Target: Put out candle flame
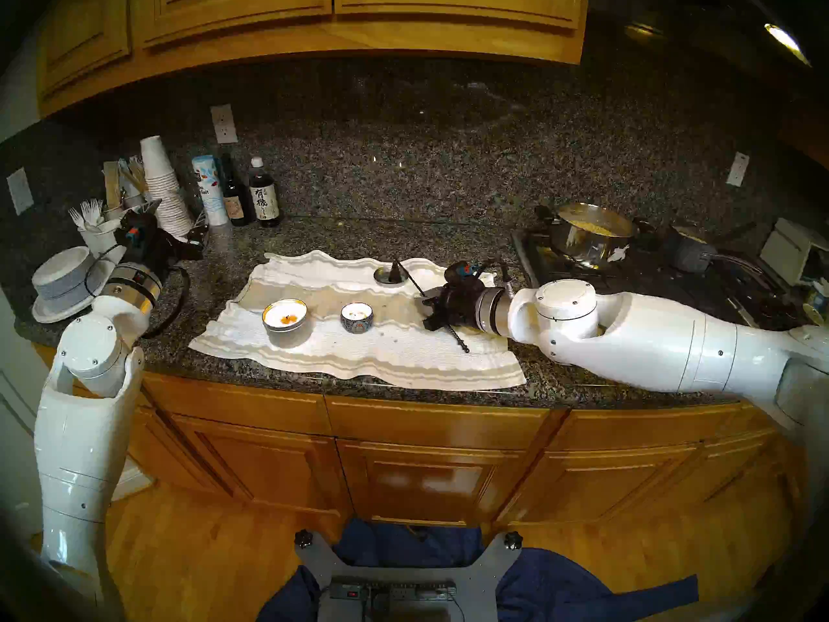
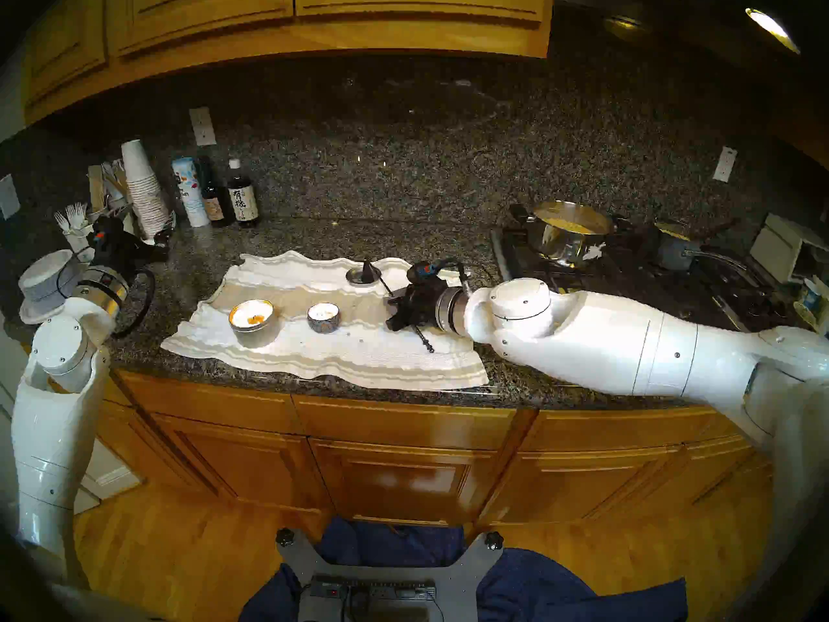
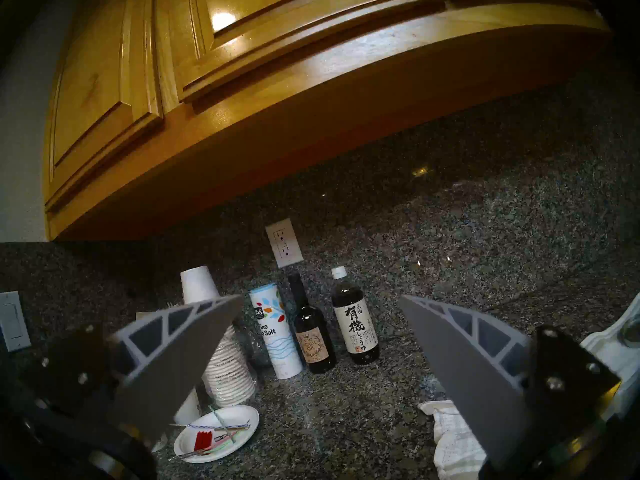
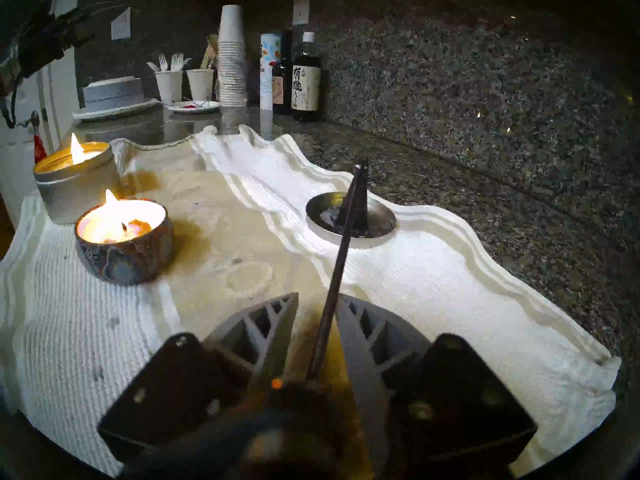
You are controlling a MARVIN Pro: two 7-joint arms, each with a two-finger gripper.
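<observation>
Two lit candles stand on a white towel (image 1: 394, 352): a larger silver tin candle (image 1: 287, 322) and a smaller patterned tin candle (image 1: 356, 317). Both flames show in the right wrist view, on the silver tin (image 4: 74, 150) and the patterned tin (image 4: 114, 205). A black candle snuffer (image 1: 394, 268) rests with its cone on a small metal dish (image 1: 381, 276). Its thin handle (image 4: 341, 247) runs between the fingers of my right gripper (image 1: 428, 311). The jaws are narrowed around the handle, with a gap still showing on both sides. My left gripper (image 3: 320, 297) is wide open and empty, far left by the cups.
A steel pot (image 1: 592, 230) and a dark pan (image 1: 691, 248) sit on the stove to the right. A stack of paper cups (image 1: 163, 190), a salt canister (image 1: 211, 190) and two bottles (image 1: 264, 194) line the back left. A plate stack (image 1: 63, 280) stands near the left arm.
</observation>
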